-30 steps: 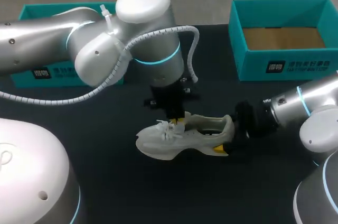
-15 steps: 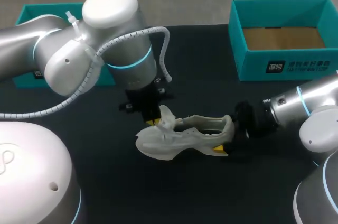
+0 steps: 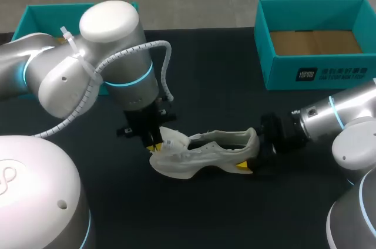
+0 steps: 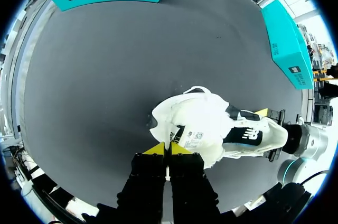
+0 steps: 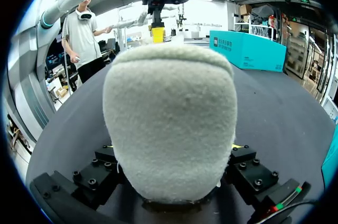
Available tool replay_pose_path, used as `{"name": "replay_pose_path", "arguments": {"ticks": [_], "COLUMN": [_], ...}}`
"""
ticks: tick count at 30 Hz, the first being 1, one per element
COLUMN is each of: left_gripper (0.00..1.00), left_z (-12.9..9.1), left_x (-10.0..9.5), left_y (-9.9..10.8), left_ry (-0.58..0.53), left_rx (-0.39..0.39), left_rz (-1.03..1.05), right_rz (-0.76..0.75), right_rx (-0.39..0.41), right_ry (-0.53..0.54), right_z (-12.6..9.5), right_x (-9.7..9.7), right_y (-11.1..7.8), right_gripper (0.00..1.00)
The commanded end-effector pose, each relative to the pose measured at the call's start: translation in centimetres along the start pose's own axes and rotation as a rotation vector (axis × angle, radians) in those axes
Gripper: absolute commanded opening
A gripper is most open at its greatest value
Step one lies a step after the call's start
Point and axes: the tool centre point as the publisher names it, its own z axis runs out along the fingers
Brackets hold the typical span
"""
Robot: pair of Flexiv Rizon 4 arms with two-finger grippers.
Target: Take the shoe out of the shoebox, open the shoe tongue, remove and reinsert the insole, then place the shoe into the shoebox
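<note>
Shoe: a white trainer (image 3: 205, 154) lies on the black table (image 3: 223, 90), outside both boxes, with its toe toward the left arm and its heel toward the right arm.
Tongue: the tongue (image 3: 172, 138) is pulled up and forward over the toe, away from the shoe's opening. In the left wrist view its printed label faces the camera.
Left gripper: the left gripper (image 3: 154, 144) points down at the toe end. Its yellow tips are pressed together with only a thin line between them, and the edge of the tongue is pinched there.
Right gripper: the right gripper (image 3: 255, 155) is at the heel with one finger on each side, clamped on the shoe. In the right wrist view the fuzzy heel fills the space between the fingers, and the yellow tips barely peek out beside it.
Shoebox: the open teal shoebox (image 3: 317, 70) stands at the far right of the table, its brown cardboard floor showing — well apart from the shoe.
Second teal box: the second teal box (image 3: 35, 14) stands at the far left.
In the way: the left arm (image 3: 88, 67) and its ribbed hose cover most of the second teal box and the table behind the toe. In the right wrist view the heel hides the rest of the shoe — only the left gripper shows beyond it.
</note>
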Motion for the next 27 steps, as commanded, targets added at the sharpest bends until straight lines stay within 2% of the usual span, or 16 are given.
{"name": "replay_pose_path", "arguments": {"ticks": [1, 6, 13, 14, 15, 17, 18, 19, 27], "left_gripper": [0.0, 0.0, 0.0, 0.05, 0.25, 0.53, 0.85, 1.0, 1.0], "left_z": [1.6, 3.7, 4.9, 4.9, 4.8, 4.4, 4.1, 3.8, 0.2], "left_x": [-0.4, -0.6, -0.2, -0.1, 0.0, 0.3, 0.4, 0.5, 1.9], "left_y": [-0.7, -1.0, -1.0, -1.0, -1.0, -1.0, -0.9, -0.9, -0.7], "left_ry": [-0.033, -0.061, -0.06, -0.055, -0.054, -0.046, -0.04, -0.034, 0.027], "left_rx": [-0.011, -0.046, -0.077, -0.081, -0.081, -0.079, -0.076, -0.072, -0.046], "left_rz": [-0.006, -0.009, -0.002, 0.0, 0.001, 0.004, 0.01, 0.016, 0.132], "right_rz": [0.002, 0.002, 0.002, 0.002, 0.002, 0.002, 0.002, 0.002, 0.002], "right_rx": [0.004, 0.004, 0.004, 0.004, 0.004, 0.004, 0.004, 0.004, 0.004], "right_ry": [-0.002, -0.002, -0.002, -0.002, -0.002, -0.002, -0.002, -0.002, -0.002], "right_z": [0.3, 0.3, 0.3, 0.3, 0.3, 0.3, 0.3, 0.3, 0.3], "right_x": [-0.1, -0.1, -0.1, -0.1, -0.1, -0.1, -0.1, -0.1, -0.1], "right_y": [-0.4, -0.4, -0.4, -0.4, -0.4, -0.4, -0.4, -0.4, -0.4], "right_gripper": [0.0, 0.0, 0.0, 0.0, 0.0, 0.0, 0.0, 0.0, 0.0]}}
